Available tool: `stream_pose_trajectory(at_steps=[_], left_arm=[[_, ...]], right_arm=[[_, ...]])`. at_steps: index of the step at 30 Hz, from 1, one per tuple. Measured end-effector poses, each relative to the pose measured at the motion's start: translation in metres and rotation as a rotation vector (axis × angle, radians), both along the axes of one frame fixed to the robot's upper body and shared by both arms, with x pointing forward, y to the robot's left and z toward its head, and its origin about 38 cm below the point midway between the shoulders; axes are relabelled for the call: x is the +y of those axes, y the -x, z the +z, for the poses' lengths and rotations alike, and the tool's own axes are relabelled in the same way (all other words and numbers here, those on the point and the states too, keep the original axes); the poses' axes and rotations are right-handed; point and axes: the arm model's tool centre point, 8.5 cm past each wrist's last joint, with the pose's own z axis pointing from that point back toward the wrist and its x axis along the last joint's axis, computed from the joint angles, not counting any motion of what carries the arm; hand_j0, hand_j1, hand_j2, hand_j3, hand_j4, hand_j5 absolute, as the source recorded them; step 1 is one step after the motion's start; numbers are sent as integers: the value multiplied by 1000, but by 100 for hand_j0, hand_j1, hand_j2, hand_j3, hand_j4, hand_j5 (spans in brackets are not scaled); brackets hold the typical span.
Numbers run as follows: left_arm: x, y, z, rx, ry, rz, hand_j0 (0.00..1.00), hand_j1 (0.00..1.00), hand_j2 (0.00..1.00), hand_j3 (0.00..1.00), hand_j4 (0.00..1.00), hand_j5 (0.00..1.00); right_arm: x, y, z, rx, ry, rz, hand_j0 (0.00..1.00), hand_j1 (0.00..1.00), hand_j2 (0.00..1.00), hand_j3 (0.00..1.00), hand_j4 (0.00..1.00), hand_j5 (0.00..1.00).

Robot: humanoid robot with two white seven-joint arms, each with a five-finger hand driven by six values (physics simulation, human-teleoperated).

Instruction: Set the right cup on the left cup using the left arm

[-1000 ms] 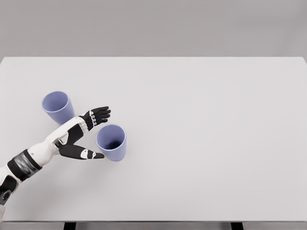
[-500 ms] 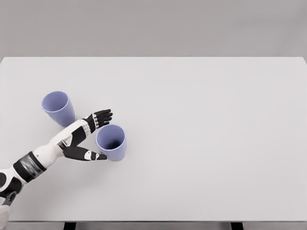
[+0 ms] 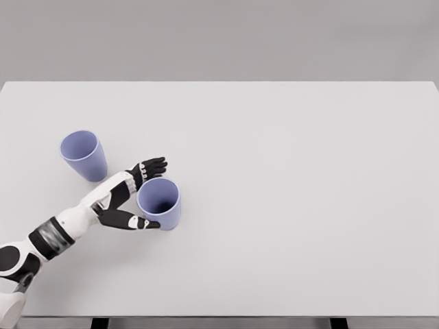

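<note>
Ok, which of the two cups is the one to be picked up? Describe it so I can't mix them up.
Start at the white table and look to its left part, where two lilac cups stand upright. The cup to lift is the one nearer the front edge, to the right of the other cup. It alone sits between the open thumb and fingers of the left hand.

A pale lavender-blue, smooth-walled tapered cup (image 3: pixel 159 203) is standing upright, mouth open upward, its dark inside being shown. A second identical lavender-blue cup (image 3: pixel 84 155) is standing upright up and to the left of the first cup, well apart from it, leaning slightly in view.
</note>
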Motion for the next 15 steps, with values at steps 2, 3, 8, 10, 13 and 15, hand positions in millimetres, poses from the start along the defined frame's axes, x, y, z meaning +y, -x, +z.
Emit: stream_pose_trajectory(at_steps=[2,3,8,10,13,15], left_arm=[[0,0,-1,1,0,1,100,100,100,100,100,100],[-1,0,-1,2,0,1,100,100,100,100,100,100],[-1,0,-2,3,0,1,100,100,100,100,100,100],[-2,0,-2,3,2,0,100,100,100,100,100,100],[-3,1,-3,5,3,0,100,100,100,100,100,100],[-4,2,-4,7,2,0,100,100,100,100,100,100]], right_arm=[[0,0,0,0,0,0,100,100,100,100,100,100],[0,0,0,0,0,0,100,100,100,100,100,100],[0,0,0,0,0,0,100,100,100,100,100,100],[0,0,0,0,0,0,100,100,100,100,100,100],[0,0,0,0,0,0,100,100,100,100,100,100],[0,0,0,0,0,0,100,100,100,100,100,100]])
